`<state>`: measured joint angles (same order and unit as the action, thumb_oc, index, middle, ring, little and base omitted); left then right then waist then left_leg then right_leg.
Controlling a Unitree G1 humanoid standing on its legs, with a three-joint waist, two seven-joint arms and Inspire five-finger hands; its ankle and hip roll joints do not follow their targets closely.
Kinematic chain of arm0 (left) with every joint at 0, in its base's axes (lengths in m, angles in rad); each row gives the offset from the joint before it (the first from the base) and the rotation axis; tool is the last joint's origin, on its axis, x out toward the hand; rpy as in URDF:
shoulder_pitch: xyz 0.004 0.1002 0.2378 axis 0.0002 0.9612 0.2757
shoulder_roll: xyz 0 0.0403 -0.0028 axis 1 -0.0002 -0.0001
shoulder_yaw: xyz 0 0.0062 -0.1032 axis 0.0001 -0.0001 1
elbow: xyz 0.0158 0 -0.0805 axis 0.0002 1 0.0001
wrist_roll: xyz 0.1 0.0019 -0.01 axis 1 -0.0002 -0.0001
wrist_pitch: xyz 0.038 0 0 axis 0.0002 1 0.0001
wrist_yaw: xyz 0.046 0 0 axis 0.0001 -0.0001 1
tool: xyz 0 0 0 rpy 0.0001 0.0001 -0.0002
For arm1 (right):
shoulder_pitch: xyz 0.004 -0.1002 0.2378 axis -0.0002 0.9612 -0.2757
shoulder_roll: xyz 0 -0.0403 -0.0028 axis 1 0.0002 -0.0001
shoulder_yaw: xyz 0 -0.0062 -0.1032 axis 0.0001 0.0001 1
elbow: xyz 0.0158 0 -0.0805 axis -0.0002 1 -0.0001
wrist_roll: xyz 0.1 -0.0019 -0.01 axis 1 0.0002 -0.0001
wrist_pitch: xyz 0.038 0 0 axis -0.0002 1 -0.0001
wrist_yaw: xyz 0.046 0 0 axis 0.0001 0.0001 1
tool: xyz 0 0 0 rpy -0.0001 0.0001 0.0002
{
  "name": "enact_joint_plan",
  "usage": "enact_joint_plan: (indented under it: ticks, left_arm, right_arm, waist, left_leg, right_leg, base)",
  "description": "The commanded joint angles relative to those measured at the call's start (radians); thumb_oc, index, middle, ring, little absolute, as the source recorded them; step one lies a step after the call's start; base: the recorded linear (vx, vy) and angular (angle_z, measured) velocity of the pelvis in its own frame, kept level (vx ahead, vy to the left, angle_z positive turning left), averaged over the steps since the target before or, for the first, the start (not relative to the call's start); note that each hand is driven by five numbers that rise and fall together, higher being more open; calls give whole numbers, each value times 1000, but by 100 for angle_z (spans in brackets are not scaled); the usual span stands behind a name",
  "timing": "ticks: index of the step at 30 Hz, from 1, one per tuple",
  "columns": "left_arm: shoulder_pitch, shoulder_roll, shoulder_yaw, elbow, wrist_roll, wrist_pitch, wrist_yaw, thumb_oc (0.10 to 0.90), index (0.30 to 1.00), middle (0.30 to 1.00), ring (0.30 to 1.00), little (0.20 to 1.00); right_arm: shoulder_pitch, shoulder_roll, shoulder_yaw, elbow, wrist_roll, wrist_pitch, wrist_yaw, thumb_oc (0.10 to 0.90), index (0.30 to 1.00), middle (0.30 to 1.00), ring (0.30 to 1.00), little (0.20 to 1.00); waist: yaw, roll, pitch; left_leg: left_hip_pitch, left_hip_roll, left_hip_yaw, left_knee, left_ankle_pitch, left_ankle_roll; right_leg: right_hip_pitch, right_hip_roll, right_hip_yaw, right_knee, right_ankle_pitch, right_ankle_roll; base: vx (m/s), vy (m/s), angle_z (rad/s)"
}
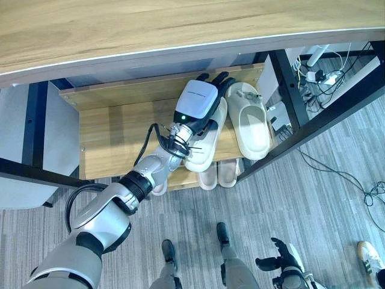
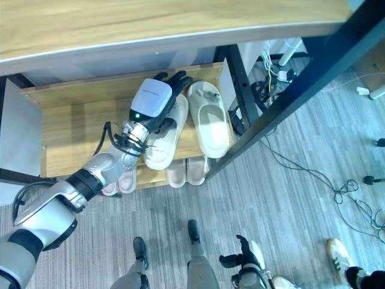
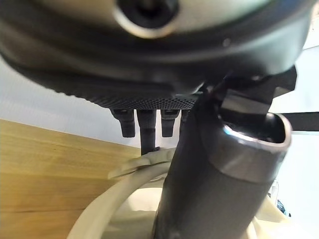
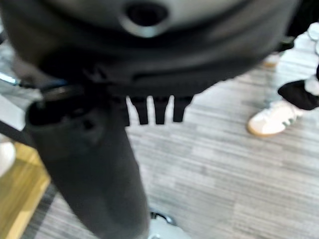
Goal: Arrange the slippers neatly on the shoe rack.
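left hand [image 1: 201, 99] is lying with straight fingers on a cream slipper [image 1: 204, 147] beside its mate [image 1: 249, 123] on the shoe rack [image 1: 114, 120], right hand [image 1: 283, 260] hanging relaxed.

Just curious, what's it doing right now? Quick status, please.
Left hand on the left slipper, top shelf. Right slipper beside it. Right hand idle, open. Nothing blocking.

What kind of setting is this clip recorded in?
Probably an office or lab: a low wooden shoe rack with cream slippers sits under a wood-topped desk, on grey plank flooring with loose cables nearby.
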<state>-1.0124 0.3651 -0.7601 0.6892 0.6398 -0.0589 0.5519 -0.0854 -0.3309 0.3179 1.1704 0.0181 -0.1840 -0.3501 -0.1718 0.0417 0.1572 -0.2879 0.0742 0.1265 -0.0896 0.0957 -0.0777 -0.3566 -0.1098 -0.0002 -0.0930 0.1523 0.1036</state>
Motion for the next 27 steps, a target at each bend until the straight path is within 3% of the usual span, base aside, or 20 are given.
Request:
enact_joint_plan:
  ticks: [1, 16, 27]
  left_arm:
    - [-67, -17, 117, 10, -37, -22, 22, 800, 900, 900, 900, 900]
    - [45, -21, 152, -7, -69, -27, 0, 800, 900, 900, 900, 900]
    - [129, 6, 160, -34, -119, -67, -23, 800, 900, 900, 900, 900]
  right_arm:
    - [20, -29, -24, 20, 20, 8, -10, 800, 900, 900, 900, 900]
    - [25, -8, -38, 46, 30, 31, 4, 800, 900, 900, 900, 900]
    - [34, 14, -41, 64, 39, 45, 19, 800, 900, 900, 900, 900]
  waist:
    - [20, -12, -25]
    - [36, -18, -49]
    - [48, -24, -76]
  left_leg:
    - [-11, -32, -29, 2, -45, 0]
    - [23, -34, -27, 2, -46, 3]
    - [81, -31, -30, 2, -53, 3]
  right_leg:
    - [21, 3, -27, 11, -72, 45]
    - [61, 6, -26, 10, -78, 42]
    - [123, 10, -37, 6, -91, 42]
  base:
    - [0, 0, 0]
    - [0, 0, 0]
    - [13, -4, 0]
